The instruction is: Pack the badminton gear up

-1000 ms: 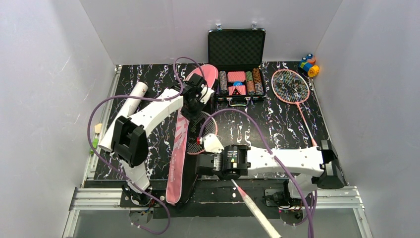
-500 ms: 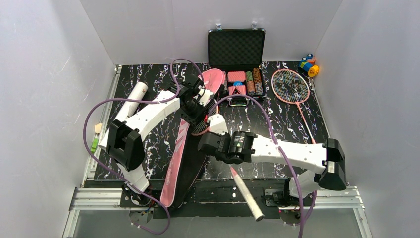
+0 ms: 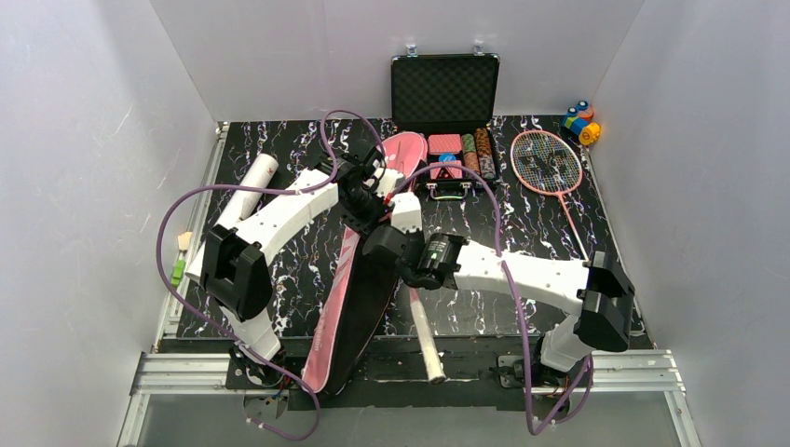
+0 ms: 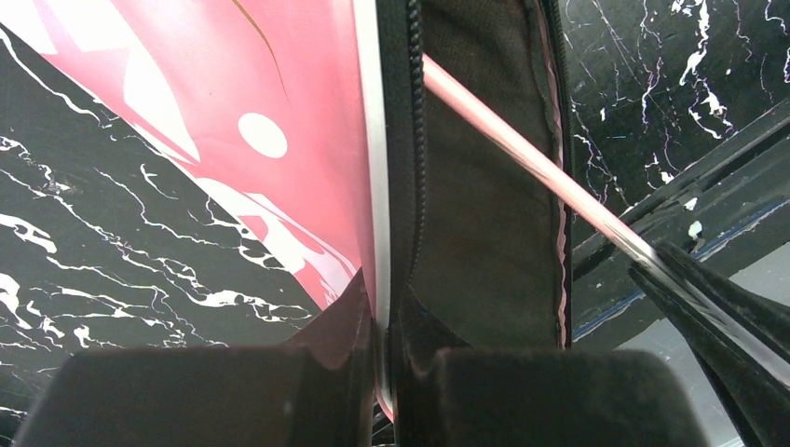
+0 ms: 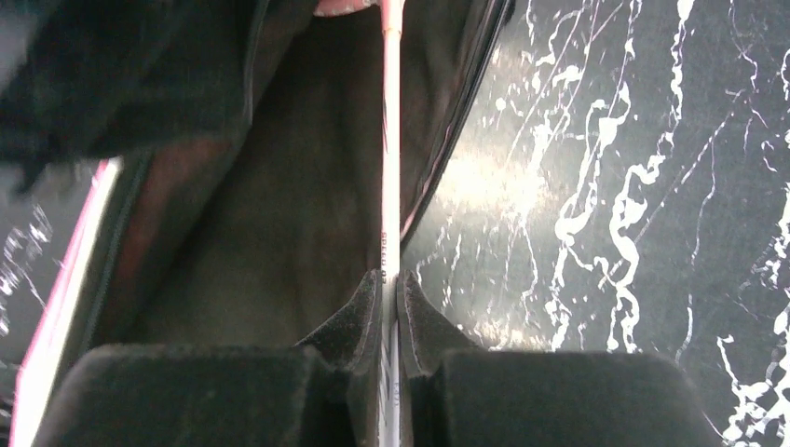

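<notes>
Racket (image 5: 390, 168) is reaching deeper into the bag (image 4: 186, 93) than a second ago. White tube (image 3: 253, 179) is lying far left on the tabletop (image 3: 522, 228). Left pincer (image 4: 380, 326) is pinching the bag's zip edge, holding the mouth agape. Right pincer (image 5: 390, 307) is clamping the racket's shaft. Second racket (image 3: 548, 160) is waiting far right. Risk: the frame catching on the zip and tugging the edge out of the left pincer.

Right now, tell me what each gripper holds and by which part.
Left gripper pinches the pink bag by its zippered opening edge. Right gripper pinches a racket by its thin shaft.
</notes>
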Robot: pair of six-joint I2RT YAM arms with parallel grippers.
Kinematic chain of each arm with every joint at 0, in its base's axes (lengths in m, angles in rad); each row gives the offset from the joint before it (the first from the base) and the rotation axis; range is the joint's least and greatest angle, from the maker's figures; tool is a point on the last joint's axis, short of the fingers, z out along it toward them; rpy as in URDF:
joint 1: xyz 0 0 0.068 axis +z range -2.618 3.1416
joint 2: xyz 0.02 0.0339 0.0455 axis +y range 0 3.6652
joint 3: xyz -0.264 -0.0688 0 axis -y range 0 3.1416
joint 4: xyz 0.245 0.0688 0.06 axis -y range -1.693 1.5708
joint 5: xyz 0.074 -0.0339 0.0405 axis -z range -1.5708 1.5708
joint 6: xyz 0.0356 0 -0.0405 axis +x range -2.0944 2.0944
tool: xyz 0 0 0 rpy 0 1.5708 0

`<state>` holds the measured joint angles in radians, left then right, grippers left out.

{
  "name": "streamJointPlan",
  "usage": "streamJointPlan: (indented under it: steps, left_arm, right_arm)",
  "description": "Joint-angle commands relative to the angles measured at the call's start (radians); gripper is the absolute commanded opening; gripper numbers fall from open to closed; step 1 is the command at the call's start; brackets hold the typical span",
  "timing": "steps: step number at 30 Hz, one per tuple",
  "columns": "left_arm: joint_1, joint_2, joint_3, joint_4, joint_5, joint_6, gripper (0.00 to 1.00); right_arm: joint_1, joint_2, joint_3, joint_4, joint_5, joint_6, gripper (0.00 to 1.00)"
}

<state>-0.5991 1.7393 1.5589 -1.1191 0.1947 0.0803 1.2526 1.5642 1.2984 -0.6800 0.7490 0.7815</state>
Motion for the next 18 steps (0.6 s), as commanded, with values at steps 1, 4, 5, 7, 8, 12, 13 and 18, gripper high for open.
streamJointPlan:
  steps: [1,4,5,7,8,12,13,18]
  left_arm:
    - [0.001,-0.041,0.045,-0.007,0.034,-0.017,0.00]
    - [0.001,-0.054,0.041,-0.006,0.033,-0.021,0.00]
    - [0.001,-0.060,0.037,-0.004,0.042,-0.021,0.00]
    - [0.001,-0.066,0.034,-0.001,0.059,-0.024,0.00]
    - [0.001,-0.068,0.033,-0.001,0.066,-0.025,0.00]
    - [0.002,-0.076,0.037,-0.001,0.071,-0.027,0.00]
    - [0.001,-0.078,0.038,-0.002,0.071,-0.027,0.00]
    - [0.002,-0.079,0.036,0.006,0.043,-0.032,0.00]
  right_arm:
    - [-0.079,-0.051,-0.006,0.190,0.005,0.017,0.01]
    - [-0.110,-0.049,-0.017,0.233,-0.038,0.023,0.01]
    - [-0.111,-0.037,-0.005,0.233,-0.038,0.032,0.01]
    - [-0.113,-0.019,0.015,0.226,-0.028,0.049,0.01]
    - [-0.115,-0.012,0.024,0.221,-0.019,0.062,0.01]
    - [-0.133,0.004,0.025,0.266,-0.063,0.075,0.01]
    - [-0.133,0.010,0.025,0.273,-0.084,0.073,0.01]
    - [-0.133,-0.032,-0.028,0.279,-0.251,0.083,0.23]
